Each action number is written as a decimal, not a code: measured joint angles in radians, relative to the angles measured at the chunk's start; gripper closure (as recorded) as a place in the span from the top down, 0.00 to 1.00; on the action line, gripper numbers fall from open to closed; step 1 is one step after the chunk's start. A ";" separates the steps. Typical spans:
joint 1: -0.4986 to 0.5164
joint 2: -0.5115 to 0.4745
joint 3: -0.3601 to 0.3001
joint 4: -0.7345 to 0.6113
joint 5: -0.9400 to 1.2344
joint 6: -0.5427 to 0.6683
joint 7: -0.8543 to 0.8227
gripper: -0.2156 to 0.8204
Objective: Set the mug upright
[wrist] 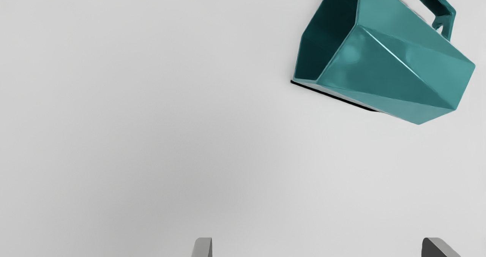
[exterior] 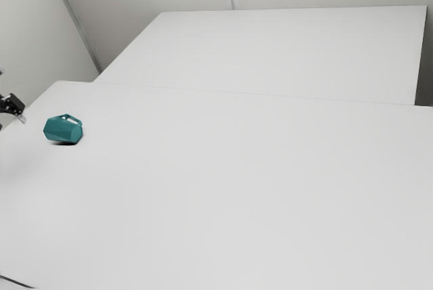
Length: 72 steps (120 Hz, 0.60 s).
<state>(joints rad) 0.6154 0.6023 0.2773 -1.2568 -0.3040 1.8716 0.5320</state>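
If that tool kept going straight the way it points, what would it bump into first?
Probably the table; the open tool points down toward it, the mug off to one side, though depth is unclear.

The teal mug [exterior: 63, 130] lies on the table [exterior: 237, 188].

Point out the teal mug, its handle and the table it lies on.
Mug [wrist: 391, 63]: wrist view, on the side of its body.
Handle [wrist: 431, 0]: wrist view, on its long bar.
Table [exterior: 237, 188]: exterior view, on its bare top.
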 joint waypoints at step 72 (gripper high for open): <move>0.067 0.216 -0.079 0.153 -0.405 0.055 0.302 0.79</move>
<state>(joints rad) 0.6825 0.8180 0.1987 -1.1039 -0.7092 1.9264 0.8338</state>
